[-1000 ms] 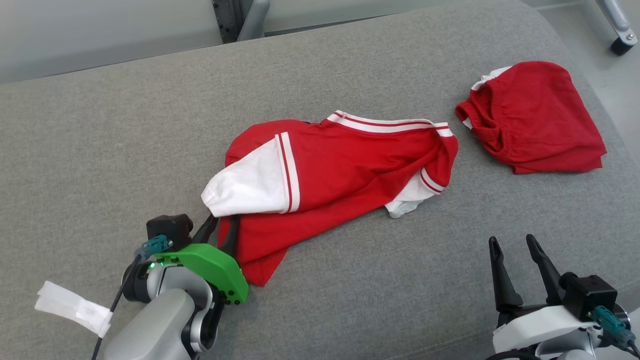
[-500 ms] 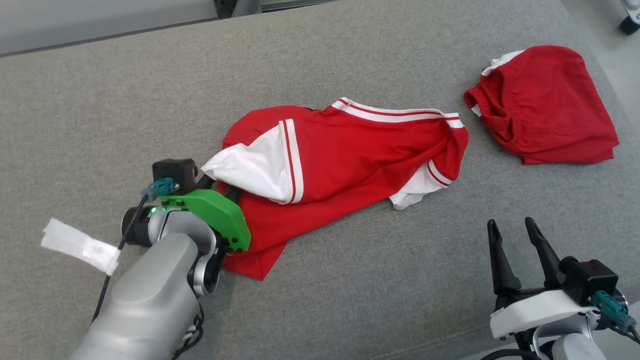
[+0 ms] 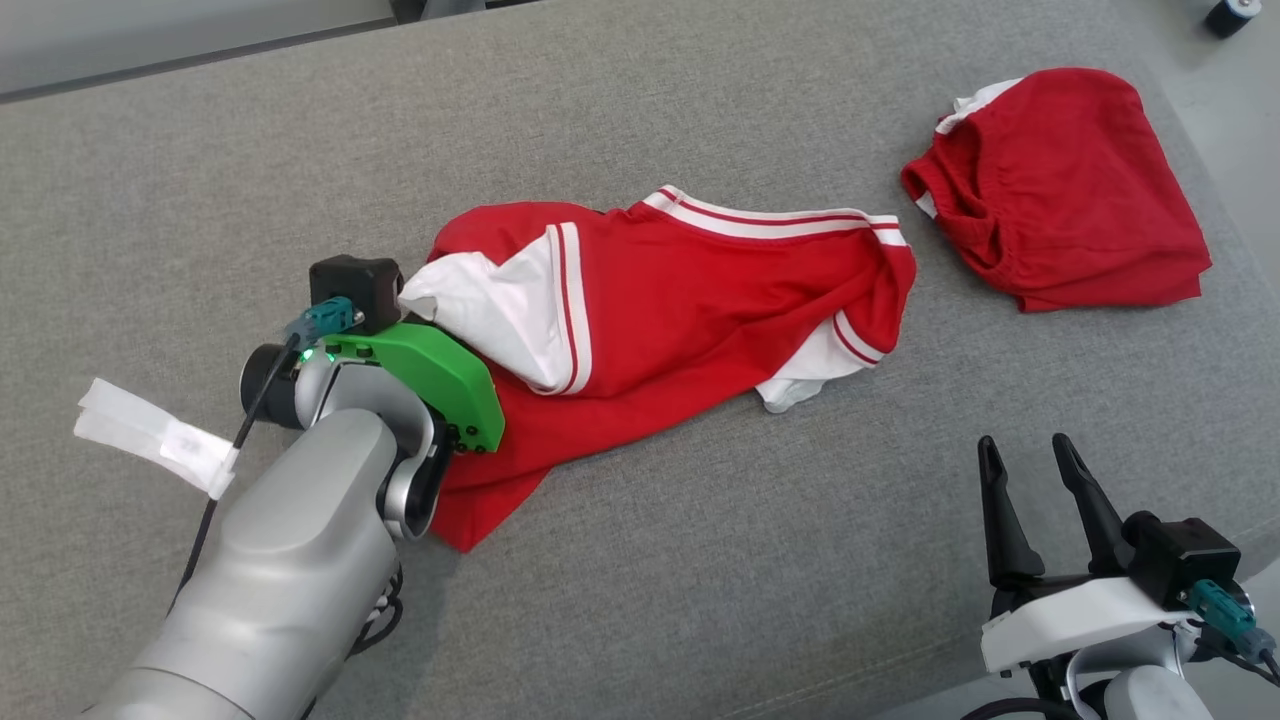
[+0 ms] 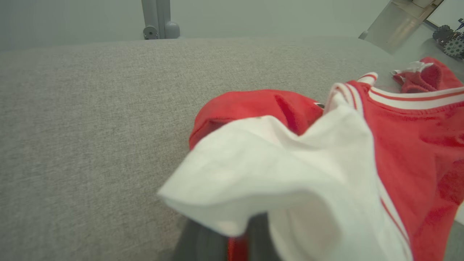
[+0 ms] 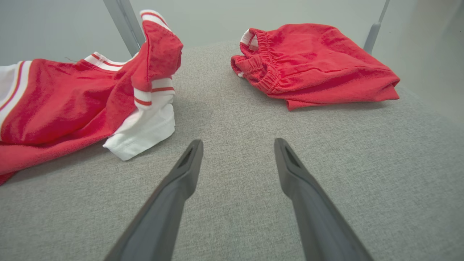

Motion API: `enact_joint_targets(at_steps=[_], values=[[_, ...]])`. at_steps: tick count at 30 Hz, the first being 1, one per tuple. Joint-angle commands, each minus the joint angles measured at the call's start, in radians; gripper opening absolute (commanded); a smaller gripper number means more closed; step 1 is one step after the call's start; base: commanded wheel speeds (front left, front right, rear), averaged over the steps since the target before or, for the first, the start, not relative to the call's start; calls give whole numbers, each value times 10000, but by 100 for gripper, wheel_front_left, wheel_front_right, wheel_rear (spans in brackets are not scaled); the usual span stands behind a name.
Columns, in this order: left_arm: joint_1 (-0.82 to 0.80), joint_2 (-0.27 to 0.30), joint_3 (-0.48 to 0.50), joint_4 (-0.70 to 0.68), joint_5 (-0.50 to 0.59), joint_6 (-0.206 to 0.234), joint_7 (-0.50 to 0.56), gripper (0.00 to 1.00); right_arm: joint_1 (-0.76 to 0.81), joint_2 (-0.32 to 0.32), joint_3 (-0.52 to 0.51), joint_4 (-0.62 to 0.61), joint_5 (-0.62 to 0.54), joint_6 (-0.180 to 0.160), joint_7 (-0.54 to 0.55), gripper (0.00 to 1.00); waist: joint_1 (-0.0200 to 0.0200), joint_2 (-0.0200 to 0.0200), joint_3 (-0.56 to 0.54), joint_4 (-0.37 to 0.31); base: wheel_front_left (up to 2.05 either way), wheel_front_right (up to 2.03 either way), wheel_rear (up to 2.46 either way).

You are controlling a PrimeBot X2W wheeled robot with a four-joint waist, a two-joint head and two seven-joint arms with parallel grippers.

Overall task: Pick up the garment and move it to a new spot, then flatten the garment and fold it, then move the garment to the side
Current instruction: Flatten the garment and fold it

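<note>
Big grey cushion (image 3: 700, 120) is my whole workspace, and the red and white shirt (image 3: 690, 310) is crumpled dead centre of it in the head view, with a folded pair of red shorts (image 3: 1070, 190) well apart at about 2 o'clock. My left claw (image 4: 232, 246) is tucked in at the shirt's 9 o'clock edge, pinched tight on red cloth right under the white sleeve (image 3: 490, 310), which is draped over the fingers. My right claw (image 3: 1025, 448) is parked at 5 o'clock, spread wide with nothing in it. I reckon this is the very start of the pick-up, so the trick is to lift slow and straight and watch whether the bite holds one layer or a whole bunch. One-handed it'll likely hang as a twisted rope, so I'd send the right claw to the small white cuff (image 3: 800, 390) at the shirt's 4 o'clock corner. Carry it toward 9 o'clock, away from the shorts, so nothing snags
</note>
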Motion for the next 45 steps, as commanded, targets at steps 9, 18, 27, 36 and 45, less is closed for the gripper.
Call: enact_joint_targets(at_steps=[9, 18, 27, 36, 45], values=[[1106, 945, 317, -3744, 337, 1124, -403, 0, 533, 27, -250, 21, -94, -12, -14, 100, 0, -2, -731, 213, 0, 0, 0], [3929, 2434, 184, -9529, 881, 3975, -146, 0, 946, 38, -416, -56, -106, -12, -14, 100, 0, -2, -1133, 799, 0, 0, 0], [5440, 2924, -479, -12167, 1065, 5229, 404, 0, 1115, -84, -431, -16, -77, -12, -14, 100, 0, -2, -1278, 1494, 0, 0, 0], [3761, 3336, -524, -12260, 1373, 4965, 1646, 0, 569, -227, -288, -147, 15, -12, -14, 100, 0, -2, -655, 1523, 0, 0, 0], [790, 3368, -71, -9190, 1621, 3930, 2748, 0, 94, -88, -197, -73, 148, -12, -14, 100, 0, -2, 551, 917, 0, 0, 0]])
